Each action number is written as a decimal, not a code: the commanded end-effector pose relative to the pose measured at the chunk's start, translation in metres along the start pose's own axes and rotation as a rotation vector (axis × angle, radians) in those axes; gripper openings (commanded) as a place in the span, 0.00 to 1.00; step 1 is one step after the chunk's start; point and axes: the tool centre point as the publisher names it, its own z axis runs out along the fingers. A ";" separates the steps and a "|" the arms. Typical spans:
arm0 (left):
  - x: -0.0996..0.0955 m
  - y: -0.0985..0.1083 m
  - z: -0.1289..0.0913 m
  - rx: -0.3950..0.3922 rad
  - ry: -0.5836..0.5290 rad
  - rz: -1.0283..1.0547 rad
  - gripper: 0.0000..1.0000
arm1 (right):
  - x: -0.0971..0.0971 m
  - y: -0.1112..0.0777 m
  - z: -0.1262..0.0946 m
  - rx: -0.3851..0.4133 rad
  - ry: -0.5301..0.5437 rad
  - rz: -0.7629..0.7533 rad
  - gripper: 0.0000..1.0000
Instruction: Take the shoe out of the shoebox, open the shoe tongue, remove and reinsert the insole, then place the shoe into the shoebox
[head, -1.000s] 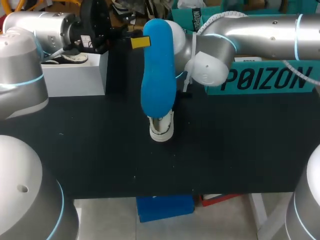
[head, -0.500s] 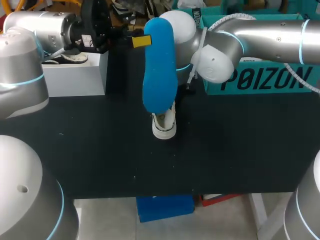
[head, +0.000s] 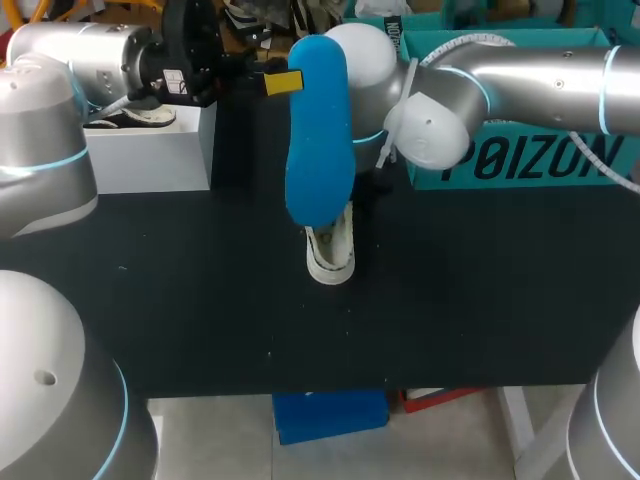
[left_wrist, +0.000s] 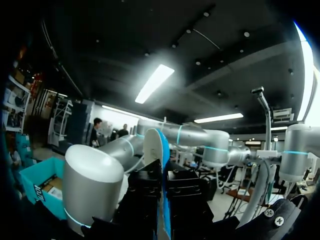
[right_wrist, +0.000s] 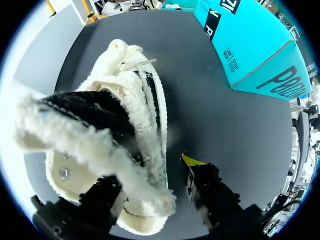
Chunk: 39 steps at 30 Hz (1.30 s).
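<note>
The shoe (head: 331, 255) has shifted slightly to the right on the dark surface (head: 480, 290), carried by the right hand (right_wrist: 150, 175), which is now opening to let go of it. The left hand (left_wrist: 162, 182) still pinches the blue insole (head: 317, 140) upright above the shoe, unmoved.

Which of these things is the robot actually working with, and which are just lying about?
Part of the job: blue insole, held in the left end effector; fleecy shoe; teal shoebox.
Just lying about: white box, with an item on top I can't identify.
</note>
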 end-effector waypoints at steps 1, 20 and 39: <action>0.000 0.000 0.001 -0.001 -0.002 0.001 0.00 | -0.016 -0.002 -0.010 -0.007 0.049 0.007 1.00; 0.000 0.000 0.001 -0.001 -0.002 0.001 0.00 | -0.036 -0.009 -0.062 -0.076 0.320 -0.018 1.00; 0.000 0.000 0.001 -0.001 -0.002 0.001 0.00 | -0.041 -0.011 -0.070 -0.081 0.402 -0.064 1.00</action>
